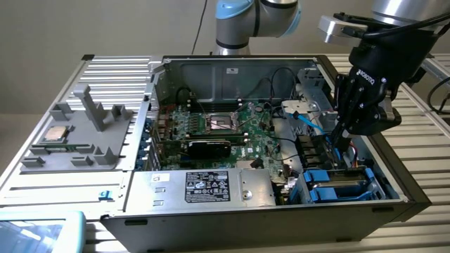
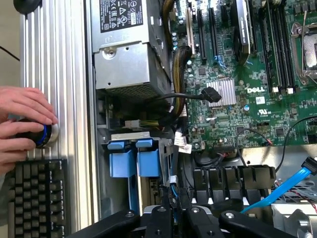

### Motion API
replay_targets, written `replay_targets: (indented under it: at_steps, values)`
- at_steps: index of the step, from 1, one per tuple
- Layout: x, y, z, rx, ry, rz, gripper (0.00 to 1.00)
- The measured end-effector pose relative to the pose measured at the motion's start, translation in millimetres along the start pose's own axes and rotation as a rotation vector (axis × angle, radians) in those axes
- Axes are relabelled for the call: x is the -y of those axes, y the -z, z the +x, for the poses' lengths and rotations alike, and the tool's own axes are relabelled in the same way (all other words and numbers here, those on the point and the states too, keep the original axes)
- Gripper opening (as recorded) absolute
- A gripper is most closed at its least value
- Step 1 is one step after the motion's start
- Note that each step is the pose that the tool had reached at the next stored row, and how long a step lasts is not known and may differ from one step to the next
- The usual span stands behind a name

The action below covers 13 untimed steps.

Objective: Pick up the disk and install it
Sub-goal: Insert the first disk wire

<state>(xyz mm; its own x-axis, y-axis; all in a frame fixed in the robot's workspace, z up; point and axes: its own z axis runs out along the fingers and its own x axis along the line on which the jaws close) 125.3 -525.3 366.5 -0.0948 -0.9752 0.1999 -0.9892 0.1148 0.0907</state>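
The computer case [image 1: 246,226] is lying open on the bench; in the exterior view the silver power supply [image 1: 204,187] is sitting at its six o'clock and the motherboard [image 1: 232,132] is filling its centre. The disk [image 1: 336,187] [image 2: 130,161] is resting in the drive bay at about four o'clock, its blue frame showing among loose wiring; the gripper [image 1: 338,150] [image 2: 181,212] is reaching down inside the case just toward twelve o'clock of it.

The likeliest trouble, as I judge it, is the disk jamming crooked in the bay if it is being pressed off-square; the blue cable [image 1: 309,118], trailing at eleven o'clock of the bay, is also risking a snag against the arm. The pincer is nearly closed, most likely on something, but I cannot tell whether it is holding the disk.
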Motion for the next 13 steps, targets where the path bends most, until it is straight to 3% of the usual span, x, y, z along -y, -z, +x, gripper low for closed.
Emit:
replay_targets:
  at_steps: [13]
  values:
    - [0.0,0.0,0.3,0.0031,0.0,-0.0003,0.16]
